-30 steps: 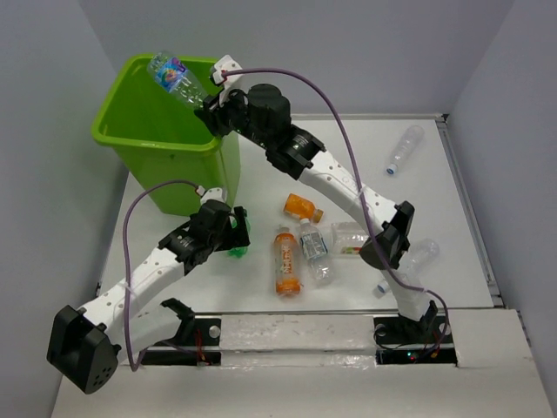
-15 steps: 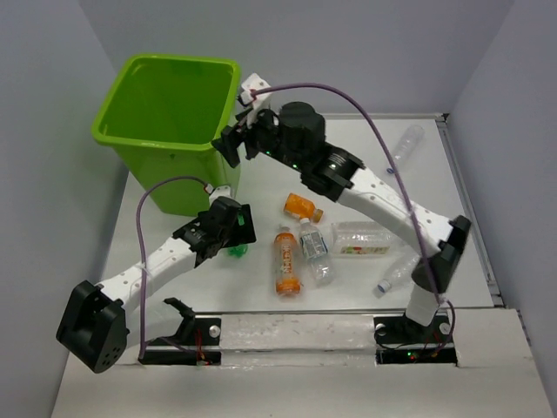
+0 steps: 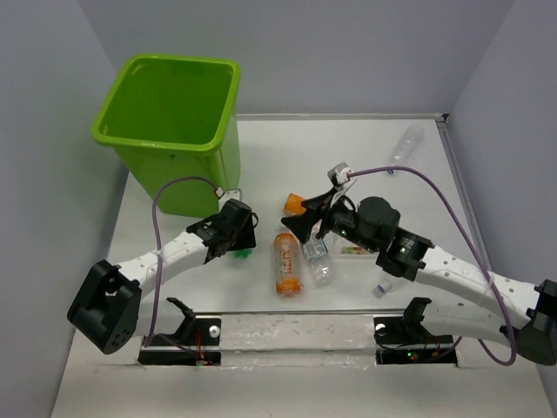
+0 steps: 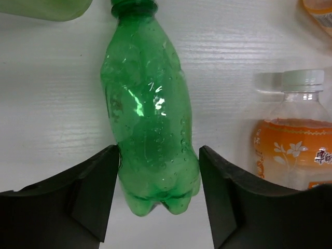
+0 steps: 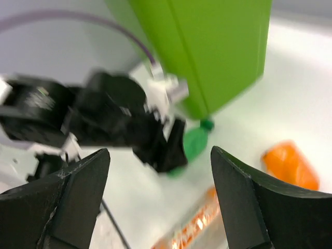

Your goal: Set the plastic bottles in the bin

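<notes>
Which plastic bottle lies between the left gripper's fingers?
The green plastic bottle. It lies within the left gripper; the others are clear or orange.

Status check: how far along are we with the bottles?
Done: unclear; no bottle shows inside the bin from above. In hand: the left pincer straddles the green bottle, which lies on the table; grip unconfirmed. The right pincer is open and empty. Left: the orange-labelled bottle, the far clear bottle and several others mid-table.
</notes>
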{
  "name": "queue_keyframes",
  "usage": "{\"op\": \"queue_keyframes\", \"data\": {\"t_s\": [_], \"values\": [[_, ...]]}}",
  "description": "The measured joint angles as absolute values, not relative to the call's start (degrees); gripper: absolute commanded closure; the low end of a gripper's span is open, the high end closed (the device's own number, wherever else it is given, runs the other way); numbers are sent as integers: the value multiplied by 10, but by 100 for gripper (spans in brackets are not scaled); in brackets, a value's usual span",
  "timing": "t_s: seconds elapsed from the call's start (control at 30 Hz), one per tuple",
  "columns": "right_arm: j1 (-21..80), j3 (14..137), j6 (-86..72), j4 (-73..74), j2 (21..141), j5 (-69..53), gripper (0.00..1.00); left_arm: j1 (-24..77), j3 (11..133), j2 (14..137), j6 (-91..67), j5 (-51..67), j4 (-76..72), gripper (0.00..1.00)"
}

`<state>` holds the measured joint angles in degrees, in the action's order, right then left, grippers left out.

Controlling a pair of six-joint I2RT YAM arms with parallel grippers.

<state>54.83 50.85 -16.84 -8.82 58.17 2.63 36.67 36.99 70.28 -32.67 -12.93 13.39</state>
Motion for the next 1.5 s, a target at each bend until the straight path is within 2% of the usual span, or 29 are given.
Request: {"op": "queue_keyframes", "data": {"t_s": [0.03,0.13,0.3,0.47,0.6,0.8,0.93,1.1,1.2,1.3,1.33,1.37,1.5], "values": [[549,483,-186,-79,582,27,14,368,370,708,-327,-130,133,51],[556,418,-229,-56,594,27,11,375,370,717,-333,-135,130,61],[590,379,-274,-20,639,60,11,397,370,696,-348,-137,139,62],[622,389,-297,-2,696,113,15,455,381,596,-366,-116,165,65],[644,405,-315,5,742,152,16,511,479,507,-382,-94,186,66],[653,438,-329,23,815,190,16,557,655,463,-370,-111,188,66],[657,468,-334,36,865,209,16,559,745,465,-338,-165,190,66],[668,490,-337,46,903,220,17,559,809,474,-263,-338,183,65],[671,502,-339,48,923,223,25,556,822,495,-173,-495,148,63],[672,512,-339,47,933,228,39,540,826,522,-79,-583,103,61],[672,514,-340,47,933,229,43,530,827,538,-58,-599,91,60],[672,516,-338,47,933,230,52,519,830,552,-39,-611,84,59],[672,525,-332,47,931,234,57,442,832,590,-11,-600,76,57]]}}
